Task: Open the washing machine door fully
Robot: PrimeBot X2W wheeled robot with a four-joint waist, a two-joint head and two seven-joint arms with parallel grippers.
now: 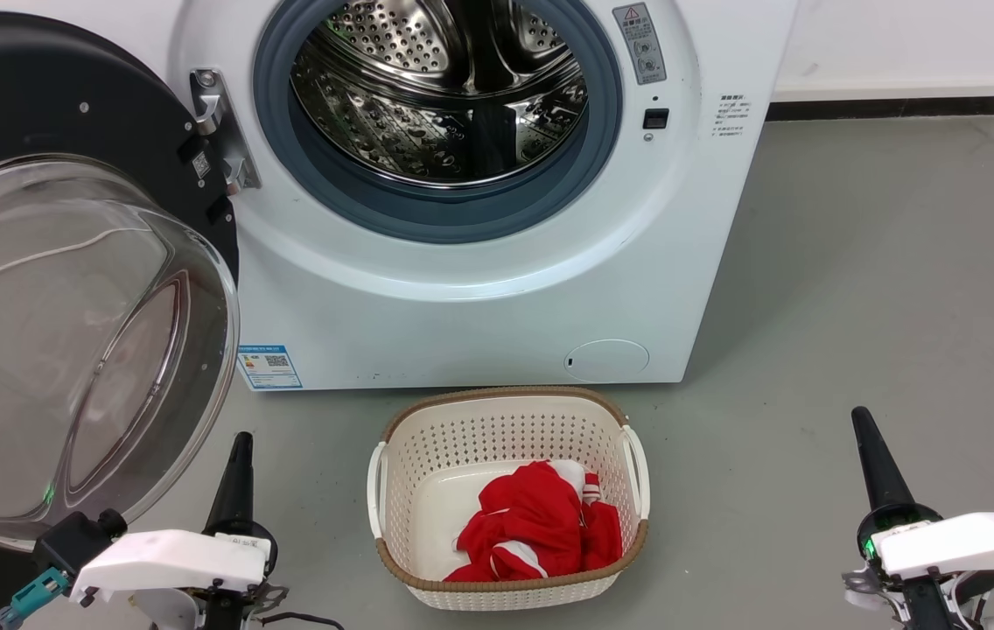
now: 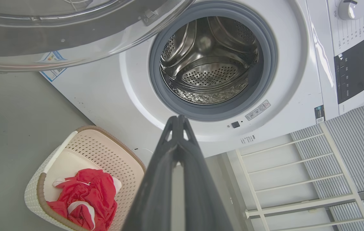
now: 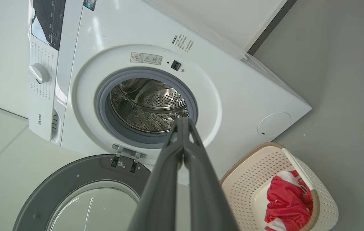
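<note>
The door (image 1: 68, 289) hangs wide open at nine o'clock of the washing machine (image 1: 479, 306). Heavy, stiff, slippery glass, I judge; push its black rim (image 1: 24, 87). Both my jaws pressed together, empty.

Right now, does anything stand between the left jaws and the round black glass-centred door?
Nothing visible does. The large round black door hangs open close to the shut left jaws; the cream perforated basket sits to their right, off that path.
</note>
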